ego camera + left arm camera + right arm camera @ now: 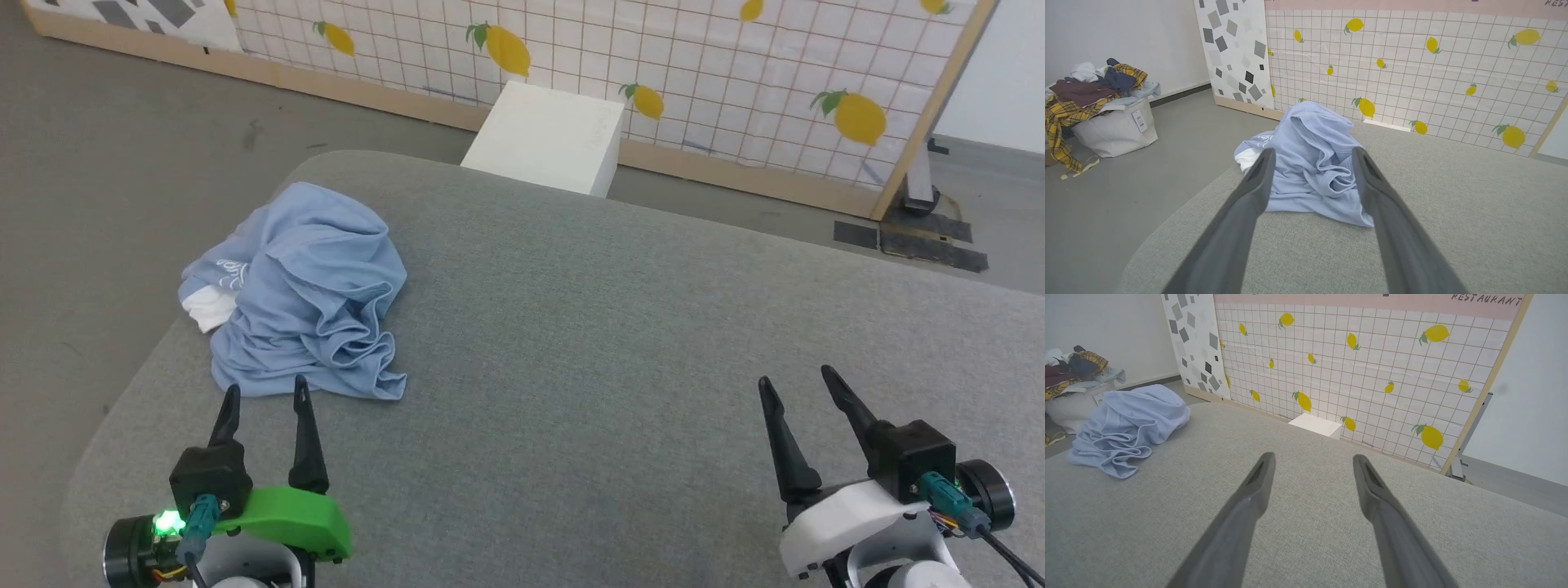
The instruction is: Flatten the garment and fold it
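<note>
Two grippers empty, jaws apart: left gripper (265, 385), right gripper (794, 376). Crumpled light-blue shirt (302, 294) just ahead of left, well apart from right. You risk pinching several layers, dragging heap off table (571, 327).

The garment (310, 294) lay crumpled, its folds hiding most of the white script (231, 272), which was too small to read. The desk (571, 367) hid the base of the white box (555, 135).
</note>
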